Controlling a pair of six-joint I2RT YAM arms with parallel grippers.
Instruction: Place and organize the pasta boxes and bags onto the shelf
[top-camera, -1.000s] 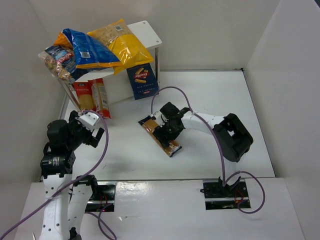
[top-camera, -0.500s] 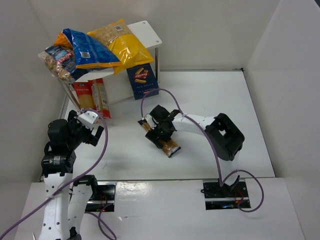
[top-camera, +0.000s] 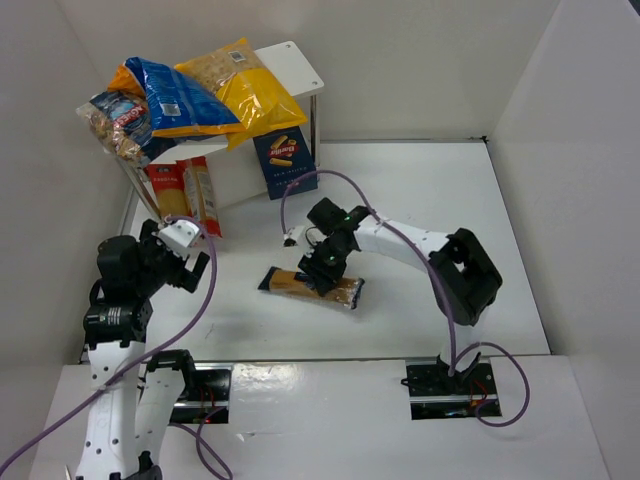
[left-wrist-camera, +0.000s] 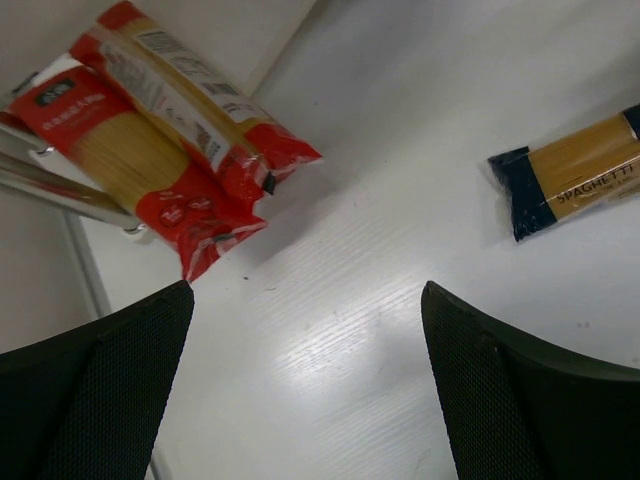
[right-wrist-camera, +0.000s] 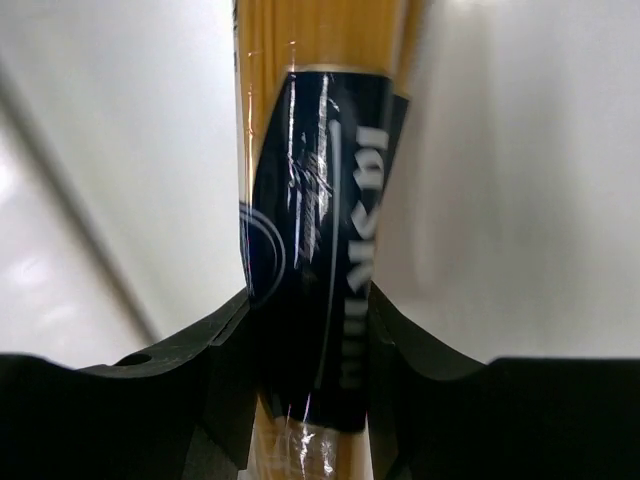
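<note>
Rotated crosswise since earlier, spaghetti pack (top-camera: 287, 282) lies left-right; right gripper (top-camera: 325, 268) clenched across its dark label, presumably for carrying to shelf (top-camera: 295, 62); left gripper (left-wrist-camera: 305, 300) spread, idle.

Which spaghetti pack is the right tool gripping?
The dark-blue-label pack lying out on the table, pinched in the right tool. The two red-label packs sit at the shelf, untouched.
</note>
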